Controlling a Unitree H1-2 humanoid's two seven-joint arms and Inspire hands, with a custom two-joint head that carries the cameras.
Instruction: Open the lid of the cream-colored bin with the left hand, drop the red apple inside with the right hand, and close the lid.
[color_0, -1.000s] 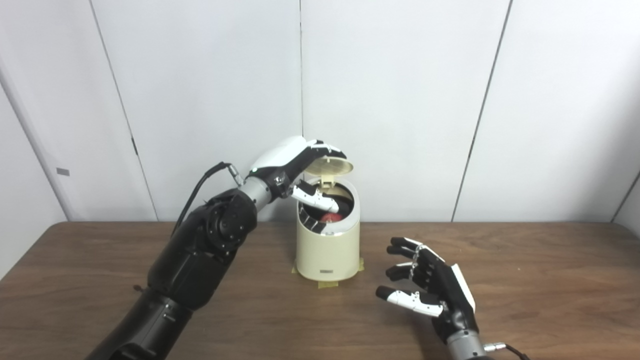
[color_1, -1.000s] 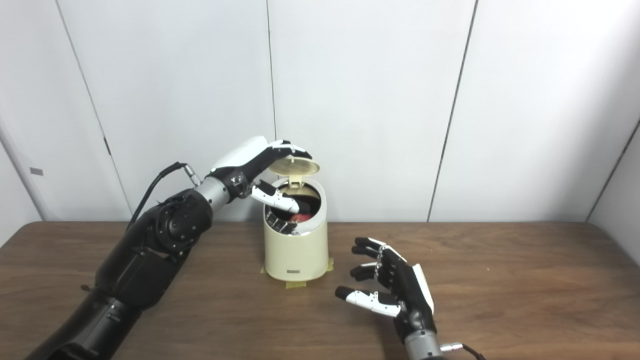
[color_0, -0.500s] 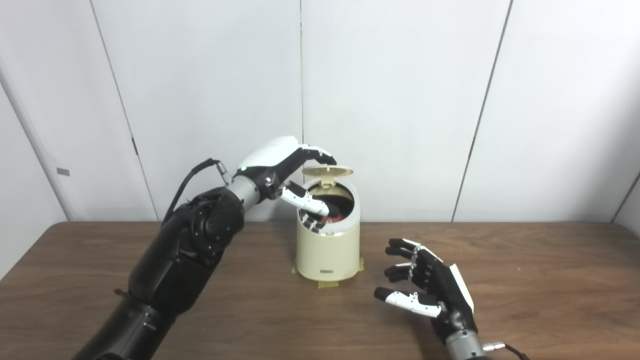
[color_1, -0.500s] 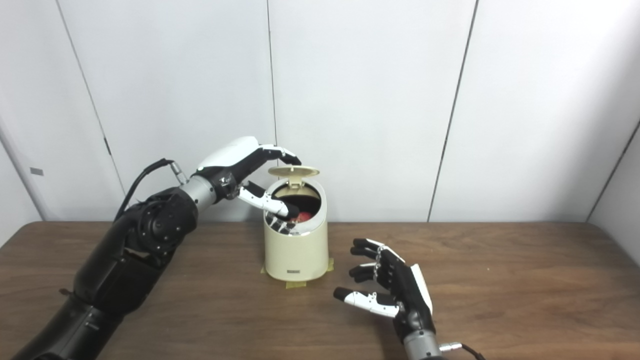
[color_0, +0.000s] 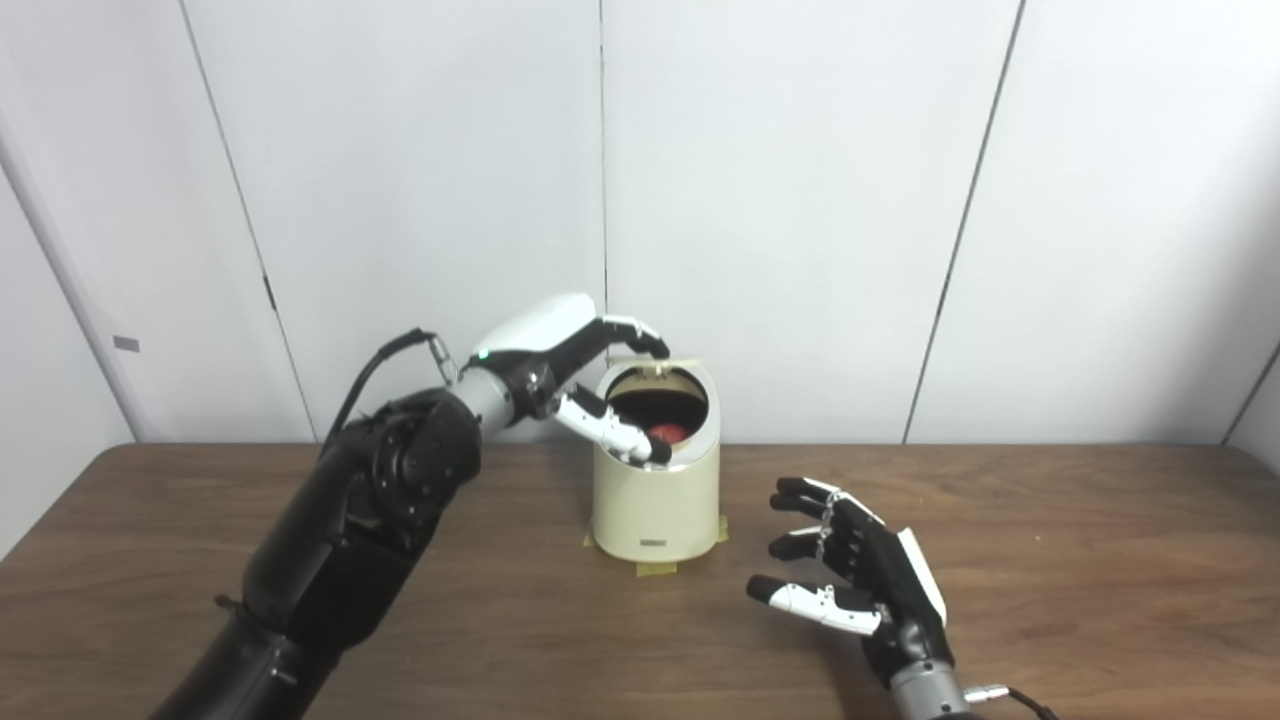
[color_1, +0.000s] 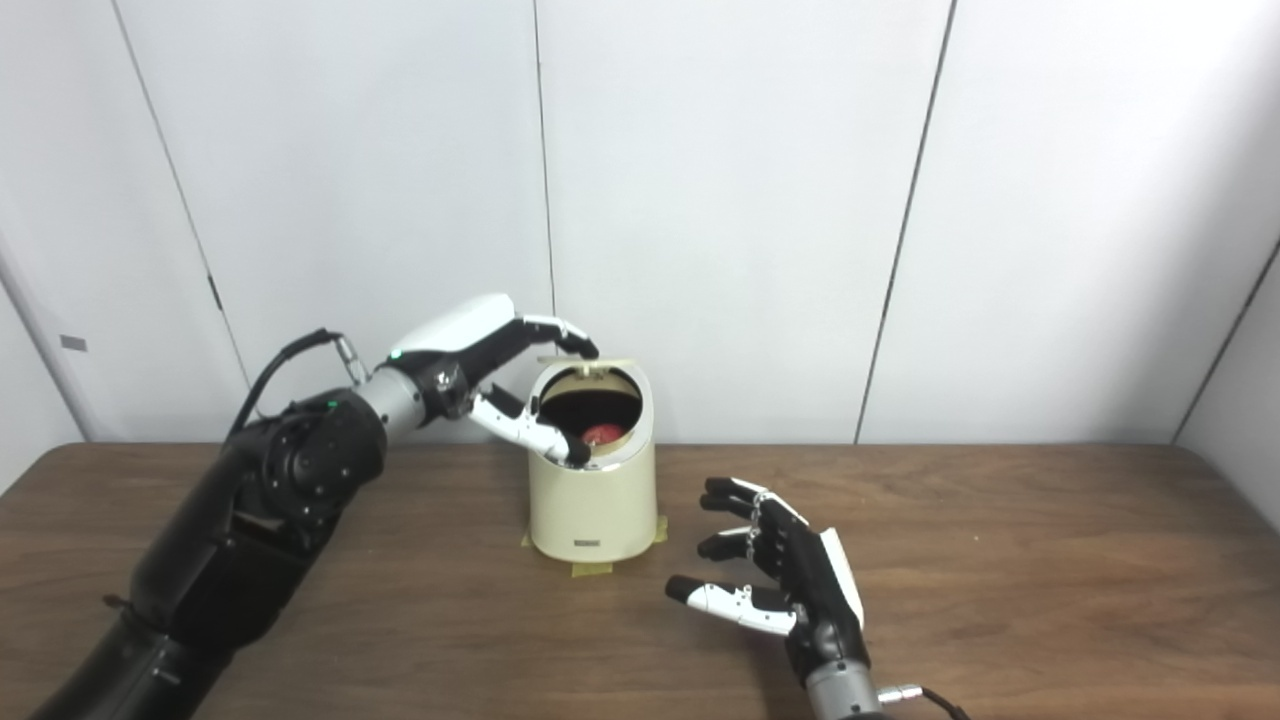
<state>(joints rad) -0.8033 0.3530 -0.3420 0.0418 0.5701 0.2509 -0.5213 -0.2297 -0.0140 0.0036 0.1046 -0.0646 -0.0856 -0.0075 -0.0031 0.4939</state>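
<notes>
Cream-colored bin (color_0: 655, 500) stands on the tabletop (color_0: 1050, 560), taped down at its base, mouth uncovered. Red apple (color_0: 667, 433) sits inside, just beyond the left thumb tip, low in the dark opening.

Lid (color_1: 590, 359) shows only as a thin edge at the back rim, directly under the left fingertips (color_1: 578, 345). Probably light, stiff plastic on a rear hinge; looks easy to tip with a fingertip push, and smooth enough to slip from a pinch. Best contact, I judge: press on its upper edge and fold it forward over the mouth. Bin is taped, so it should not slide.

Left hand (color_0: 560, 365): arm reaches in from the side, forearm roughly level, fingers spread and holding nothing, thumb resting at the near rim. Whether the fingertips touch the lid is hard to tell from here.

Right hand (color_0: 860, 580): low over the tabletop, well apart from the bin, fingers apart, empty.
</notes>
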